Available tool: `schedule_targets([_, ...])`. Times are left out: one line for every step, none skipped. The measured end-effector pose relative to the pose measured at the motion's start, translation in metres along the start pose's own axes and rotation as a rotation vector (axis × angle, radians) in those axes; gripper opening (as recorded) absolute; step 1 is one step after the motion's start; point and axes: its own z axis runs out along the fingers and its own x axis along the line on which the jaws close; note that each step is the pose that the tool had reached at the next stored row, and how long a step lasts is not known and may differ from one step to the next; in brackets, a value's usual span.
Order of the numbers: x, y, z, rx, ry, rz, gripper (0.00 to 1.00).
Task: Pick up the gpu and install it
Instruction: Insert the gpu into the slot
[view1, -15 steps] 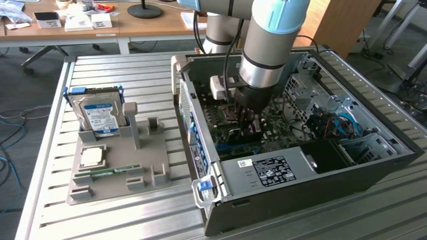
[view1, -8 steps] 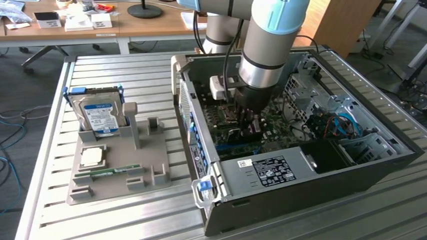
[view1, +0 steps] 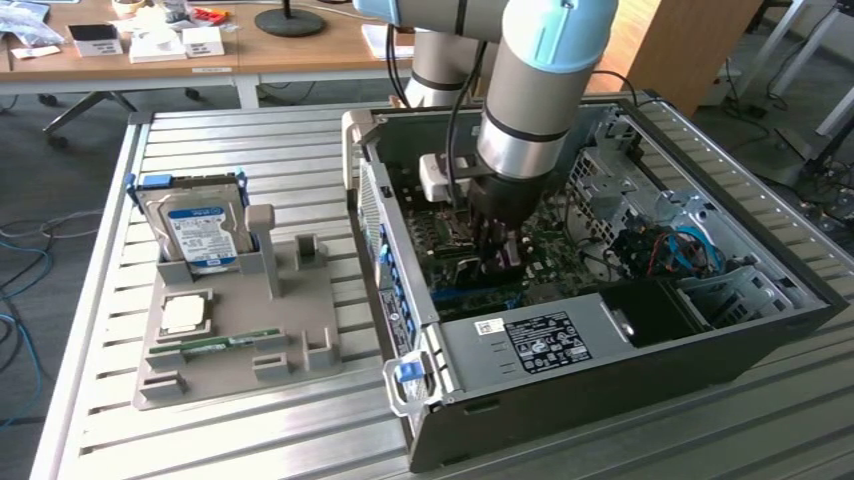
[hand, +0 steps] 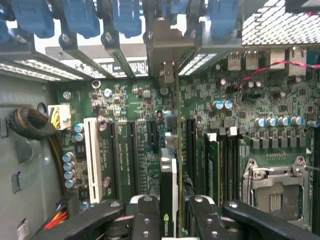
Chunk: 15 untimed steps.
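Black gripper (hand: 168, 220) jaws partly closed, clamped on gpu (hand: 169, 175) edge-on between both fingers (hand: 145, 220). Card stands upright over motherboard (hand: 130, 100), its silver bracket toward the case's rear slot covers (hand: 165, 40). Exterior view: gripper (view1: 497, 255) is down inside computer case (view1: 561, 400); tray (view1: 227, 330) with hard drive (view1: 200, 230) at 9 o'clock of case.

One gpu (hand: 168, 187), one hard drive (view1: 200, 232)

Open computer case (view1: 587, 330) on slatted table (view1: 240, 430), robot arm reaching inside, grey holder (view1: 240, 340) with hard drive (view1: 200, 232) beside
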Motion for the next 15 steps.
schedule_targets([0.0000, 0.0001, 0.0000, -0.0005, 0.0000, 0.000, 0.27])
schedule_targets([0.0001, 0.0001, 0.0001, -0.0005, 0.0001, 0.000, 0.27])
schedule_targets([0.0001, 0.0001, 0.0003, -0.0006, 0.0000, 0.000, 0.27])
schedule_targets([0.0001, 0.0001, 0.0006, -0.0006, -0.0001, 0.000, 0.27])
schedule_targets([0.0001, 0.0001, 0.0009, -0.0005, -0.0001, 0.000, 0.27])
schedule_targets([0.0001, 0.0001, 0.0010, -0.0006, 0.0000, 0.000, 0.27])
schedule_targets([0.0001, 0.0001, 0.0010, -0.0006, -0.0001, 0.000, 0.27])
schedule_targets([0.0001, 0.0002, 0.0011, -0.0012, -0.0004, 0.000, 0.27])
schedule_targets([0.0001, 0.0002, 0.0011, -0.0012, -0.0006, 0.000, 0.27])
schedule_targets([0.0001, 0.0002, 0.0011, -0.0012, -0.0006, 0.000, 0.27])
schedule_targets([0.0001, 0.0002, 0.0011, -0.0012, -0.0006, 0.000, 0.27])
schedule_targets([0.0001, 0.0002, 0.0014, -0.0012, -0.0006, 0.000, 0.27])
schedule_targets([0.0001, 0.0002, 0.0016, -0.0013, -0.0005, 0.000, 0.27])
schedule_targets([0.0001, 0.0002, 0.0016, -0.0013, -0.0005, 0.000, 0.27])
schedule_targets([0.0001, 0.0002, 0.0016, -0.0012, -0.0005, 0.000, 0.27])
